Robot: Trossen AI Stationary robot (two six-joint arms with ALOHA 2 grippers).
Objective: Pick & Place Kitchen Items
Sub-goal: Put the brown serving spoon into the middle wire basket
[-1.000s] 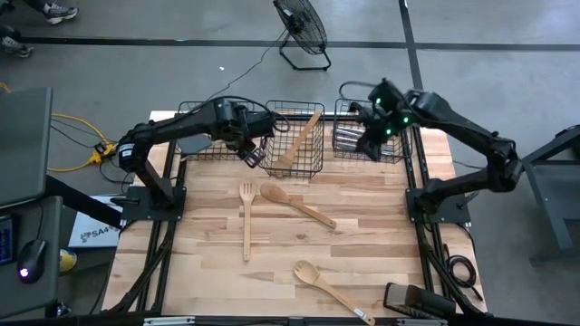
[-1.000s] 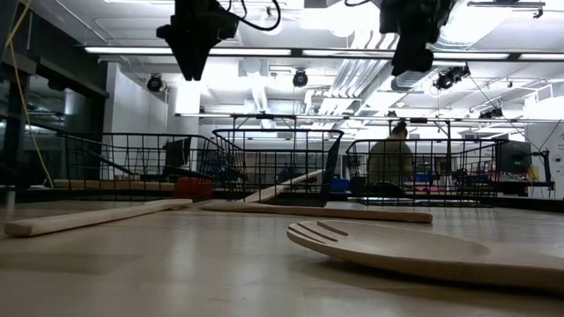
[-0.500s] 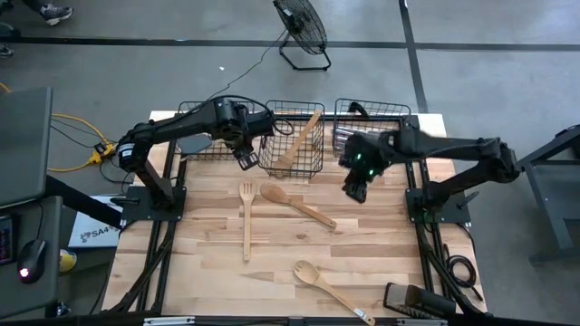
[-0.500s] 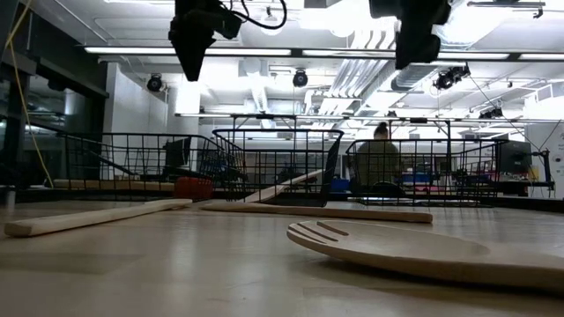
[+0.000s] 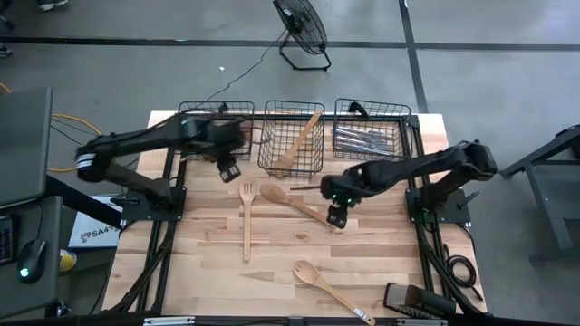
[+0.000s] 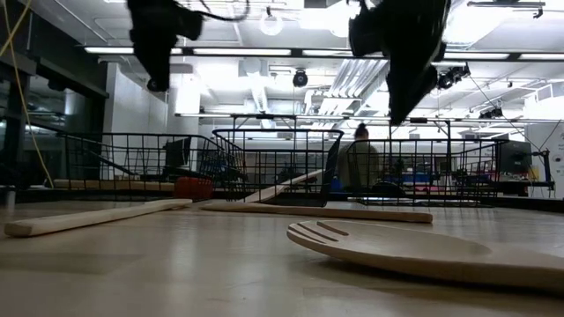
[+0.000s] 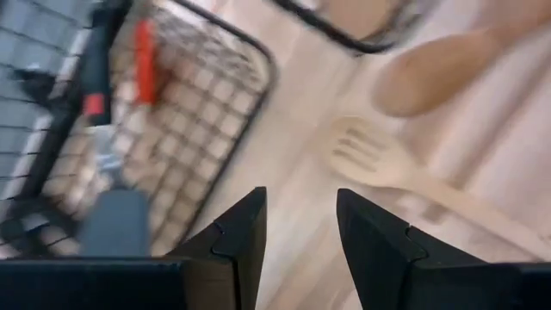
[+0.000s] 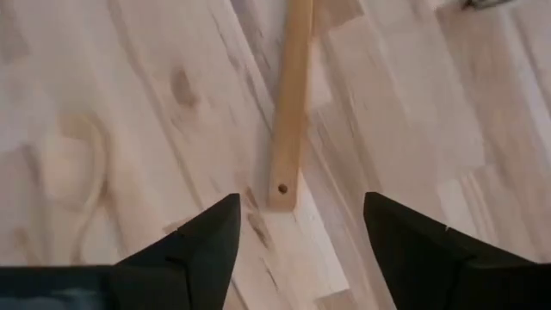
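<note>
Right gripper (image 5: 336, 215) over the middle of the table, above the handle end of a pale wooden spoon (image 5: 294, 204). In the right wrist view its two dark fingers (image 8: 194, 245) stand wide apart, nothing between them; the spoon's handle tip (image 8: 281, 191), smooth light wood with a small drilled hole, lies on the table in line with the gap. No contact visible.

Left gripper (image 5: 227, 169) hangs just in front of the left wire basket (image 5: 201, 145), close to the tines of the wooden fork (image 5: 246, 217). Its fingers (image 7: 238, 237) are parted to a moderate gap and hold nothing. The fork head (image 7: 366, 153) shows past them, flat on the boards.

Table (image 5: 217, 272): pale butcher-block planks, visible grain and knots. Fork lies lengthwise, tines toward the baskets; the spoon runs diagonally beside it, bowl near the fork's tines. A slotted wooden spoon (image 5: 331, 288) lies well apart at the near edge.

Three black wire baskets along the far edge. Left one holds a grey-headed spatula (image 7: 144, 60); middle basket (image 5: 292, 136) has a wooden utensil (image 5: 300, 139) leaning in it; right basket (image 5: 370, 129) holds silver metal cutlery (image 5: 364, 140).
</note>
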